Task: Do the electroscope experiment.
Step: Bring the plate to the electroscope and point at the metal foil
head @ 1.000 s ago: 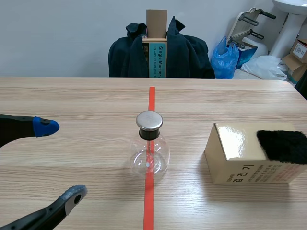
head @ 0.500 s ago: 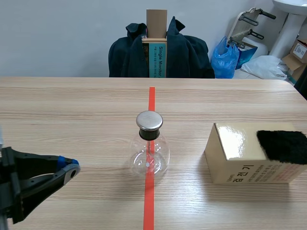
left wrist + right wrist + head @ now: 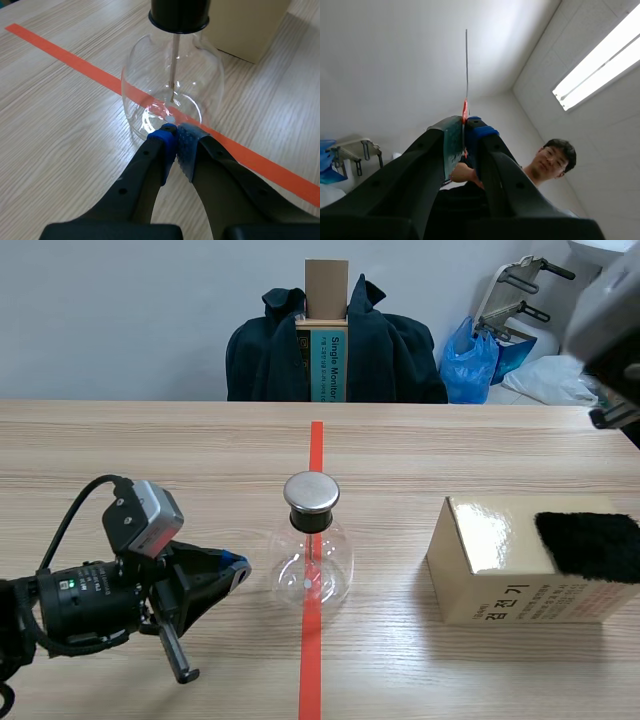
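The glass electroscope is stood in the middle of the tabletop, right on the red tape line, with its shiny metal cap on top.

A second ago the left end effector was seen far off at the side with its fingers spread wide. Now it has been turned and brought low, close up to the glass. Its fingers are clenched together on nothing, and the tips are set right by the foot of the bulb; it cannot be told if the glass is touched.

The right arm, not seen before, is now lifted high in the far corner. A thin strip is gripped tight and held slanting up in the right end effector.

A black fuzzy pad is laid on the yellow box beside the electroscope.

The work seems to be only just begun. The strip is probably meant to be rubbed on the pad and then brought to the cap.
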`<state>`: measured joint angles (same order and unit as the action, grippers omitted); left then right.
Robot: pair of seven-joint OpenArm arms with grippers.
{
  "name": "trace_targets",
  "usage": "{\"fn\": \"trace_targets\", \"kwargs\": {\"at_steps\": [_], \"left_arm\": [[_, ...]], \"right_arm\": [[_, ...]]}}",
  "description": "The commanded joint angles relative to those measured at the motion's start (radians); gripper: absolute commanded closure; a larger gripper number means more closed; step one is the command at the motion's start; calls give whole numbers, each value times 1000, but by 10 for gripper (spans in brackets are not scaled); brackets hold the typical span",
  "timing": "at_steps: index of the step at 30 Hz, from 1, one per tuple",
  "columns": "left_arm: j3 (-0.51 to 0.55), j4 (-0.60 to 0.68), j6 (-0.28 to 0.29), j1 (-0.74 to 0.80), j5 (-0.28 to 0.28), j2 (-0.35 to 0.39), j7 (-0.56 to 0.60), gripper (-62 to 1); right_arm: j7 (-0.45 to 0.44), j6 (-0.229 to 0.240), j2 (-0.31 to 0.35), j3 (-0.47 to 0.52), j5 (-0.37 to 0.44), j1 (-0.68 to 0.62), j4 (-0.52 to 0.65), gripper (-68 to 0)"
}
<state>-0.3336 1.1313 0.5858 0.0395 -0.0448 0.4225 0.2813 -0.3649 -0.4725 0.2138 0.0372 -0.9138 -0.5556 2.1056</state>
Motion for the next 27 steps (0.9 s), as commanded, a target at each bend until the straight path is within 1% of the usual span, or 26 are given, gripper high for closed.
{"fn": "trace_targets", "kwargs": {"at_steps": [1,6,10,13,21,27], "left_arm": [[6,16,0,-2,-13,-4,17,-17],[0,-25,-1,-13,-9,-16,58,-17],[-3,-35,-11,-12,34,-28,68,-17],[-3,-37,-16,-12,35,-31,69,-17],[-3,-37,-16,-12,35,-31,67,-17],[-3,-37,-16,-12,35,-31,66,-17]], "right_arm": [[4,-4,13,-22,-5,27,1,-7],[20,-5,13,-118,-71,43,-38,-7],[31,-5,13,-190,-129,43,-100,-7],[34,-5,10,-228,-153,43,-146,-7],[34,-6,-44,-279,-241,55,-275,-7],[36,-13,-66,-293,-286,73,-383,-7]]}}
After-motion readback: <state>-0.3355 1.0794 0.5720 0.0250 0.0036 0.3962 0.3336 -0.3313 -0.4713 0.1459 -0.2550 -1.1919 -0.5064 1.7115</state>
